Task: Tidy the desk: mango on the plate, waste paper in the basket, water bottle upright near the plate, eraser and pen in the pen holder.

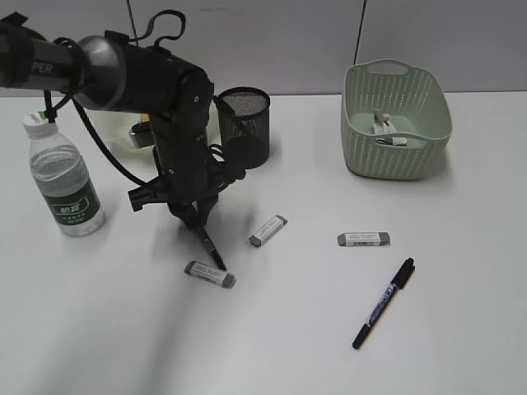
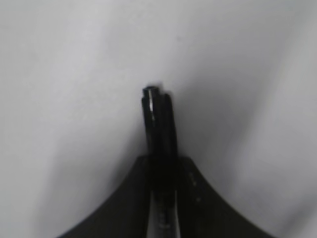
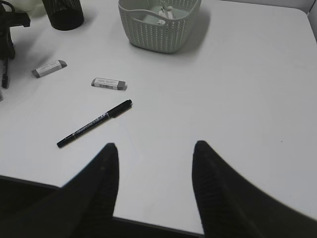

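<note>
Nearest, the right jaws stand spread with nothing between them, over the bare white surface (image 3: 237,99) near its front edge. Just beyond them a loose pen (image 1: 384,303) lies flat at a slant, cap end pointing toward the basket.

Further back three grey-and-white erasers lie apart from one another: the left eraser (image 1: 210,275), the middle eraser (image 1: 268,230) and the right eraser (image 1: 364,239).

Over the left eraser the left jaws are clenched on a second, held pen (image 2: 158,124), which lies low and slanting, nearly flat along the surface. The tip is right by that eraser; whether they touch I cannot tell.

At the left the bottle (image 1: 64,177) stands upright, white cap on top.

Behind the left arm (image 1: 123,70) the pen holder (image 1: 244,123) stands upright, and nothing shows above its rim. Beside it, mostly hidden by the arm, a sliver of the pale plate (image 1: 107,123) shows with a bit of yellow mango (image 1: 142,132) on it.

At the far right sits the basket (image 1: 395,156), with the waste paper (image 1: 387,132) inside.
</note>
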`<state>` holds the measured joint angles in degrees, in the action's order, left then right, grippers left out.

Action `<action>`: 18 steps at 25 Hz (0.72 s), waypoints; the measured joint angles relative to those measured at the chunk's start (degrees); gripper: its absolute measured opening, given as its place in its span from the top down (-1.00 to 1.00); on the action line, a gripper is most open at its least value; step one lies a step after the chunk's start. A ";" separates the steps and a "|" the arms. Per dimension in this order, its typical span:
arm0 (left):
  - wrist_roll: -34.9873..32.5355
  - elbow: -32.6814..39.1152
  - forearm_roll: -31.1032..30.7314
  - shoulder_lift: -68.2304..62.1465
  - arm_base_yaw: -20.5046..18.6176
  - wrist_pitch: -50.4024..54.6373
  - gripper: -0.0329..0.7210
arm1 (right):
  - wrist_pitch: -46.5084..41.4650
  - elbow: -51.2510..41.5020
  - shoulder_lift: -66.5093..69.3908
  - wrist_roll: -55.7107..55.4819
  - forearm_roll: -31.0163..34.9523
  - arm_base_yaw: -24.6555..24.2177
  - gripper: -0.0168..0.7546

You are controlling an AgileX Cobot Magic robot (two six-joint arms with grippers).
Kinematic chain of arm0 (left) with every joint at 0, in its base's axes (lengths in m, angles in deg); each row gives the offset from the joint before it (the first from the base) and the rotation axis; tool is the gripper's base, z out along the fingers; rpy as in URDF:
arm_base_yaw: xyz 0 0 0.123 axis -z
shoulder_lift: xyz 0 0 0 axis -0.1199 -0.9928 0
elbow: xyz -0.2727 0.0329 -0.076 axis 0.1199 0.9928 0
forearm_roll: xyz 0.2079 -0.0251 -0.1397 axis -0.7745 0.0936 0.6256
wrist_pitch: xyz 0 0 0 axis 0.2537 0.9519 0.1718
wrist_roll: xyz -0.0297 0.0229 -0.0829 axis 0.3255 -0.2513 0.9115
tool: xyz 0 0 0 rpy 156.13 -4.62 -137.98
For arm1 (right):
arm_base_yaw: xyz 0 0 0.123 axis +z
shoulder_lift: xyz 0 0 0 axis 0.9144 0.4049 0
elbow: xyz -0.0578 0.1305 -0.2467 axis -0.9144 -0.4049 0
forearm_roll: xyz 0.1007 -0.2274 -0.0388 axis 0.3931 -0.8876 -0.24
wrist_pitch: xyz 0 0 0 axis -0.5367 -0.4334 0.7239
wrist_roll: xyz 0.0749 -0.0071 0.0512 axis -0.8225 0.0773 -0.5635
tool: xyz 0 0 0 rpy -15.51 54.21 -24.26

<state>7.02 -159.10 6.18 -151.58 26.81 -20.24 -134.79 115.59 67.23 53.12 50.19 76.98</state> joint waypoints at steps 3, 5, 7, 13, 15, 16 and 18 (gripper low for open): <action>0.00 -0.04 -0.39 0.05 -0.02 -0.15 0.63 | 0.00 0.00 0.00 0.00 0.00 0.00 -0.06; 0.00 -0.04 -0.56 0.17 -0.02 -0.33 0.63 | 0.00 0.00 0.00 0.00 0.00 0.00 -0.06; 0.00 0.03 -1.67 0.58 -0.02 -0.41 0.63 | 0.00 0.00 0.00 0.00 0.00 0.00 -0.06; 0.00 0.06 -7.10 6.54 -0.07 -0.53 0.63 | 0.00 0.00 0.00 0.00 0.00 0.00 -0.06; 0.00 0.06 -8.86 8.84 -0.07 -1.17 0.63 | 0.00 0.00 0.00 0.00 0.00 0.00 -0.06; 0.00 0.06 -9.96 10.08 -0.07 -1.64 0.63 | 0.00 0.00 0.00 0.00 0.00 0.00 -0.06; 0.00 0.06 -12.21 12.43 -0.07 -2.61 0.63 | 0.00 0.00 0.00 0.00 0.00 0.00 -0.06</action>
<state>7.02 -159.04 -6.03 -139.15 26.74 -22.85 -134.79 115.59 67.23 53.12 50.19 76.98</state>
